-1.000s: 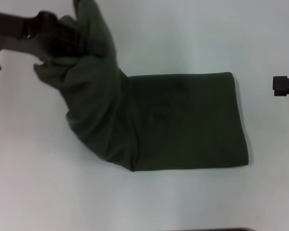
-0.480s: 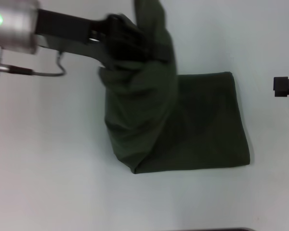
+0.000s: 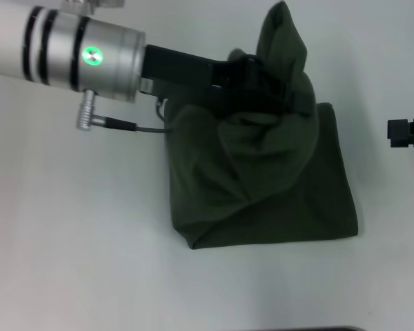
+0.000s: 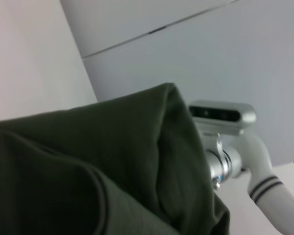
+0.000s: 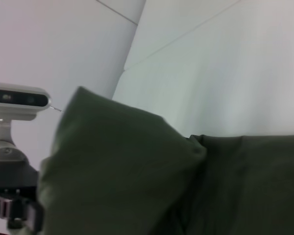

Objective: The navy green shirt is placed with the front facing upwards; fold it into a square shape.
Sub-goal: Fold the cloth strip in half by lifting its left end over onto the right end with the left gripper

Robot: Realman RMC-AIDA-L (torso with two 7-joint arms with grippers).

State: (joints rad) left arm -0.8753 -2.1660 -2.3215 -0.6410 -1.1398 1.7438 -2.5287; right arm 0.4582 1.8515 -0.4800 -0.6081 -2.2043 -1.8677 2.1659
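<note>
White tabletop point(image 3: 69, 262) carries the navy green shirt point(image 3: 276, 200), folded near the middle, toward the right edge. Over its far edge the left gripper point(image 3: 272, 96) pinches a bunched, lifted fold of the cloth. At the right edge sits the right gripper point(image 3: 406, 132); its fingers' state is unclear.

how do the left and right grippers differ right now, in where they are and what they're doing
The left gripper is over the navy green shirt, shut on a bunched fold held up above the flat folded part; the right gripper sits off at the table's right edge, clear of the shirt and holding nothing. The left arm reaches well across the table; only the right gripper's tip shows. Both are dark.
</note>
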